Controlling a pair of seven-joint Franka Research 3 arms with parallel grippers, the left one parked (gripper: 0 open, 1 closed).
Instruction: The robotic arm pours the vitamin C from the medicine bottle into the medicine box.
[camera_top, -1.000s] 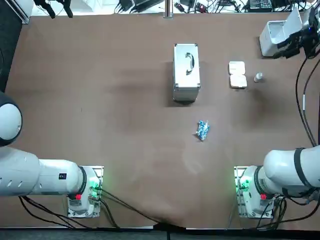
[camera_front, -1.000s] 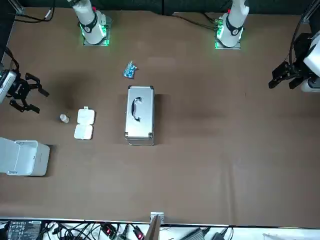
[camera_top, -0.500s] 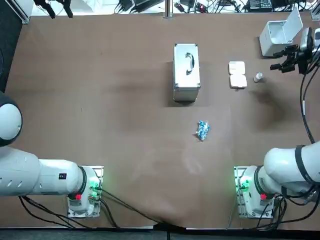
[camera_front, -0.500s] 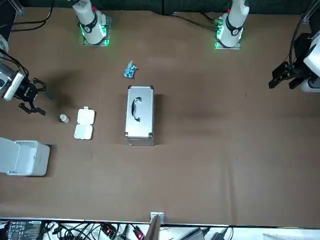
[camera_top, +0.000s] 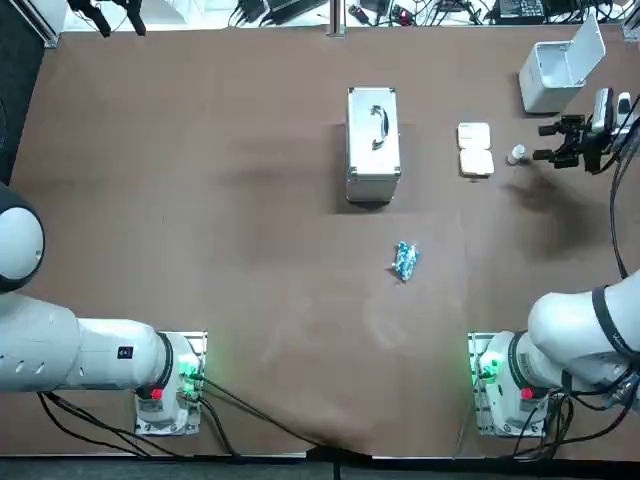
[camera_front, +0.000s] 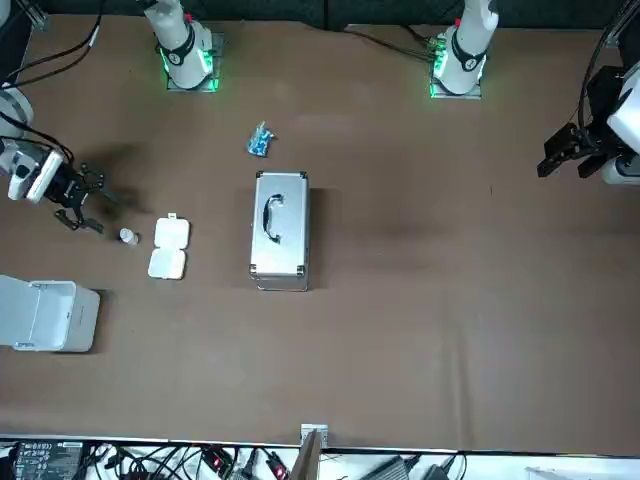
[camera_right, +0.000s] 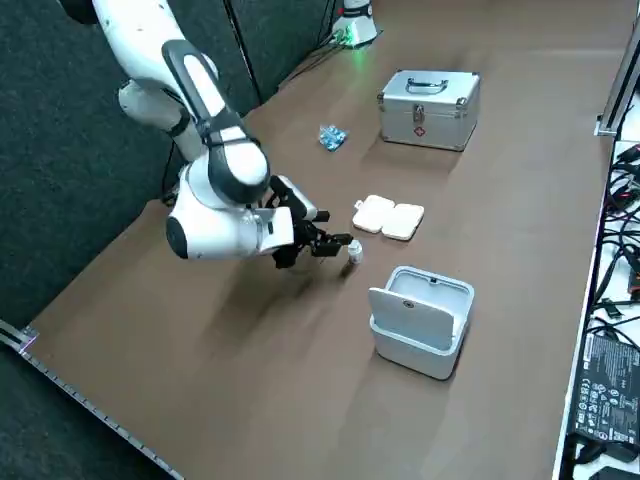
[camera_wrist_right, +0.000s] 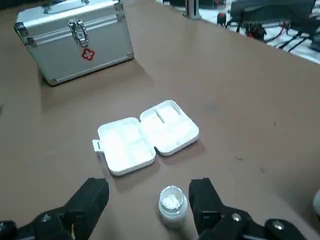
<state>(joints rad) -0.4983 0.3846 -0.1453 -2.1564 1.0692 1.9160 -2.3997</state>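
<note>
**Q:** where's the bottle at?
**A:** My right pincer (camera_wrist_right: 148, 195) is spread wide. The small round medicine bottle (camera_wrist_right: 172, 205) stands upright just off its tips, with the white plastic medicine box (camera_wrist_right: 147, 137) hinged open beyond.

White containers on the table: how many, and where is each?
3. The open medicine box lies right of the silver case; the medicine bottle stands beside it, before the open right gripper; the bin with raised lid sits farther back. None seems hidden.

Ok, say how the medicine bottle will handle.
The medicine bottle, just ahead of the open right gripper, is small and upright, so probably light and tippable. Its top looks open with white contents showing, so a knock might spill.
</note>
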